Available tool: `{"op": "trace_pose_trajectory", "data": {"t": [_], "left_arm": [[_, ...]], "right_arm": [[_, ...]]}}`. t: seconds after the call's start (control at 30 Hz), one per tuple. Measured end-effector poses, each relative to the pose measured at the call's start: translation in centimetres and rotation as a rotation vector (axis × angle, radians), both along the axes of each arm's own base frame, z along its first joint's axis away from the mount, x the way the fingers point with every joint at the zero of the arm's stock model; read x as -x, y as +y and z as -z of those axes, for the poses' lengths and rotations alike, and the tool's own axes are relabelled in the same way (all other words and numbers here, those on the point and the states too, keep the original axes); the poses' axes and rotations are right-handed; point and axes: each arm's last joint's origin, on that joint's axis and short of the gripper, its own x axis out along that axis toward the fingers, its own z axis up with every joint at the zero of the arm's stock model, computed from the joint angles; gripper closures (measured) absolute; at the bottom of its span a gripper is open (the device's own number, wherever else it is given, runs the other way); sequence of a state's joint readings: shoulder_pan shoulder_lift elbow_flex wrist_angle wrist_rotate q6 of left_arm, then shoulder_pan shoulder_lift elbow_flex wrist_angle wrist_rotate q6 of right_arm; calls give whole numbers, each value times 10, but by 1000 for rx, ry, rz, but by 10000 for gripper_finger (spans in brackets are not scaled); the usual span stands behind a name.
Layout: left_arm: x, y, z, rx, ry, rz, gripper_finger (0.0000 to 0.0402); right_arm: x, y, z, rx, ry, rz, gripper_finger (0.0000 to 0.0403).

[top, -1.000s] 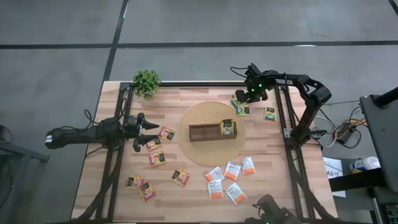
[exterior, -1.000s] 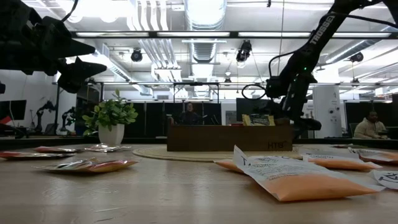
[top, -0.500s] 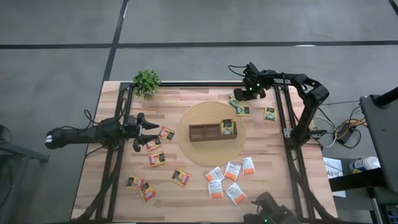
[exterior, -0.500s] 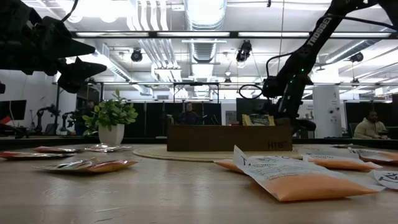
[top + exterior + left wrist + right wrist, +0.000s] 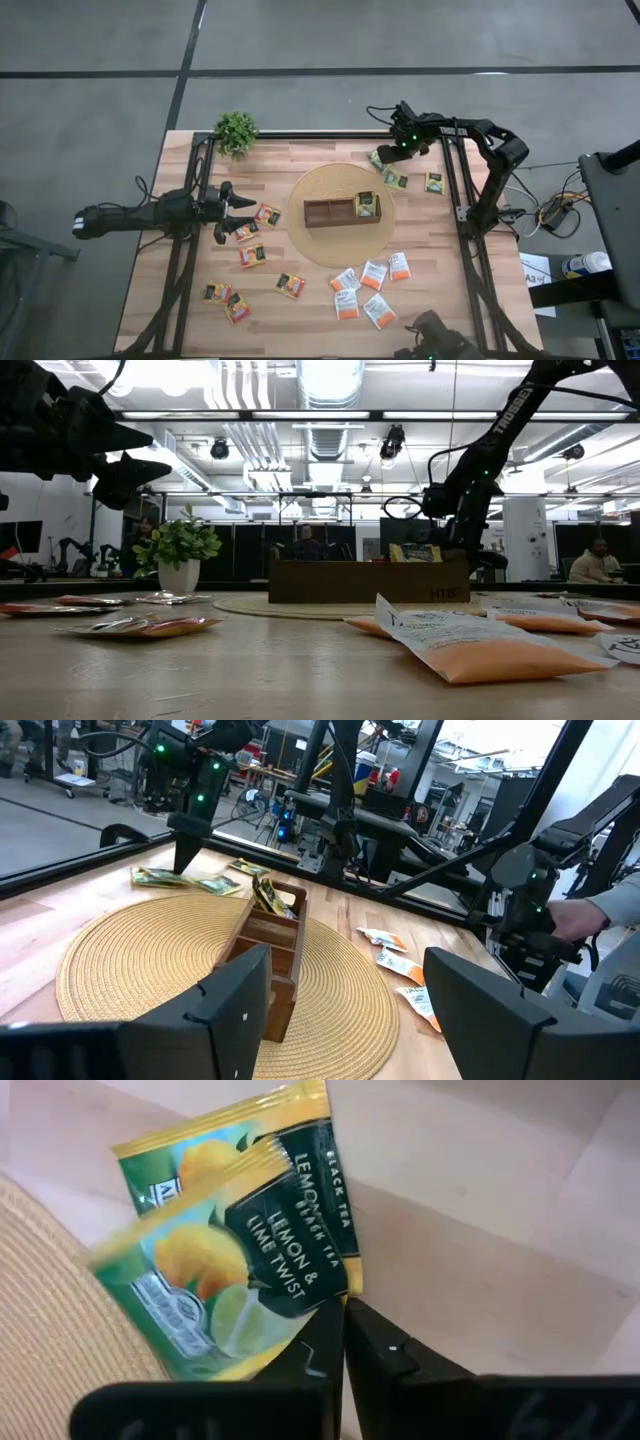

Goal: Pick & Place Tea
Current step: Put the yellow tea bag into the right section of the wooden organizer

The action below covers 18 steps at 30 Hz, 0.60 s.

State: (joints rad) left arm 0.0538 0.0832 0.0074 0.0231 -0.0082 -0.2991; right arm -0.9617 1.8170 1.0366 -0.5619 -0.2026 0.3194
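The right tool (image 5: pixel 397 150) sits low at the far right part of the surface (image 5: pixel 300 320), just beyond the round woven mat (image 5: pixel 325 245). Its fingers (image 5: pixel 385 1350) are pressed together with their tips at the corner of the upper of two overlapping green-yellow sachets (image 5: pixel 225 1270); whether that corner is actually pinched cannot be told. These sachets lie partly on the mat's edge and partly on bare wood. One more green-yellow sachet lies nearby, farther toward the right rail.

The left tool (image 5: pixel 232 210) hovers above the left side of the surface, its fingers (image 5: pixel 235 1010) spread, holding nothing.

A brown box (image 5: pixel 342 211) rests at the mat's centre, with one green-yellow sachet (image 5: pixel 367 205) standing in its right compartment. White-orange sachets (image 5: pixel 372 275) are grouped on the near right of the surface, and yellow-red-black sachets (image 5: pixel 252 256) are scattered on the near left. A potted plant (image 5: pixel 236 131) stands at the far left corner.
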Motion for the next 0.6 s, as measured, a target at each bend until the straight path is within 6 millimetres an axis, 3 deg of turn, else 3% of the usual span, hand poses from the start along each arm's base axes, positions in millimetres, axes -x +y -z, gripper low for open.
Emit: {"op": "trace_pose_trajectory", "data": {"t": [0.3, 0.6], "left_arm": [[0, 0, 0, 0, 0, 0, 145], [0, 0, 0, 0, 0, 0, 145]], "right_arm": [[7, 12, -37, 86, -49, -119, 394], [10, 41, -87, 247, -183, -454, 395]]}}
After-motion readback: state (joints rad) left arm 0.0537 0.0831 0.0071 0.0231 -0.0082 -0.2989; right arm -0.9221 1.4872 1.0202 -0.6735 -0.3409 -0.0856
